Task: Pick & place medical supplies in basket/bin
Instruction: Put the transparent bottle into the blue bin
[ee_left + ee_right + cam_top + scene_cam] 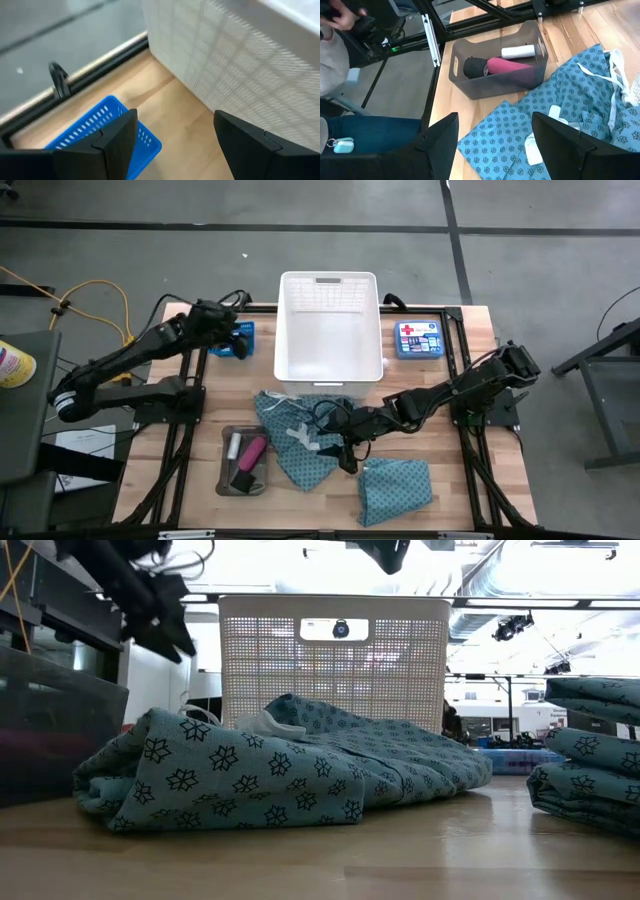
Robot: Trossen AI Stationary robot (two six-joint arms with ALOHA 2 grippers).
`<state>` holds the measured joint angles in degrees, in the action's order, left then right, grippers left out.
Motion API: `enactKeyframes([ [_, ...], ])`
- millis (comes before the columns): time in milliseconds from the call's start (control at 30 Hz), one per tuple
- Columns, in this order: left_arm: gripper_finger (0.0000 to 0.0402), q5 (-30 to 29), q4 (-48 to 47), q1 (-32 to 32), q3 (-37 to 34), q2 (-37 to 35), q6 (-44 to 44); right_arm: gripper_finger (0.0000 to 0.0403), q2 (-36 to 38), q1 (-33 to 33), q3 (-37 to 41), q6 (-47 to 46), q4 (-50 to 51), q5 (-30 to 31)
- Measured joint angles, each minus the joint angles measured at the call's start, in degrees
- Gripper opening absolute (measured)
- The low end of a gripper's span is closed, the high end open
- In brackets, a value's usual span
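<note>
Teal cloth (300,442) lies crumpled on bench before white basket (329,330), right end effector (348,452) over it. Right wrist: jaws wide; drop onto a raised fold, not ties. Left end effector (172,145) wide, above blue basket (100,131).

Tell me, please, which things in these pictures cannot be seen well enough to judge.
- Blue basket: high view, the left arm covers it; contents hidden.
- White basket: low view, its wall hides the inside.
- Folded cloth: low view, cut by the picture edge.
</note>
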<state>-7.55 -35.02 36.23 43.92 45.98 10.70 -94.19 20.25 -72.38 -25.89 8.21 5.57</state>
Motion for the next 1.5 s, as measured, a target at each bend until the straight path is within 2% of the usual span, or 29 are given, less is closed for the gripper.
enactKeyframes([
  [100,0.0255,-3.78,-1.46,-3.49,0.01,-2.48,0.12,0.0240,0.00,0.00,0.00,-0.90,0.51,0.03],
  [200,0.0255,-4.31,-2.77,-5.61,0.01,-3.66,0.95,0.0240,0.02,0.00,0.00,-1.06,0.50,0.29],
  [300,0.0255,-1.17,-4.10,-8.04,0.01,-4.05,2.47,0.0240,0.02,0.00,0.00,-1.07,0.54,0.34],
  [367,0.0255,3.21,-4.89,-10.40,0.01,-4.05,3.66,0.0240,0.01,0.00,0.00,-1.45,0.89,0.48],
  [500,0.0255,10.27,-5.10,-17.80,0.01,-4.05,6.01,0.0240,0.02,0.00,0.00,-3.07,2.30,0.48],
  [600,0.0255,10.08,-4.77,-25.64,0.01,-4.05,7.99,0.0240,0.02,0.00,0.00,-4.78,3.58,0.50],
  [833,0.0255,0.64,2.71,-46.31,0.01,-3.60,13.41,0.0240,0.02,0.38,0.00,-9.61,8.48,0.54],
  [1100,0.0254,-11.04,14.10,-67.21,0.01,0.12,12.52,0.0240,0.02,1.92,0.00,-11.14,8.95,2.30],
  [1300,0.0254,-17.69,18.81,-75.42,0.01,2.98,9.68,0.0240,0.02,1.91,0.00,-11.85,8.96,2.31],
  [1500,0.0254,-20.63,19.29,-77.52,0.01,3.36,9.70,0.0240,0.02,1.90,0.00,-12.03,9.86,2.27],
])
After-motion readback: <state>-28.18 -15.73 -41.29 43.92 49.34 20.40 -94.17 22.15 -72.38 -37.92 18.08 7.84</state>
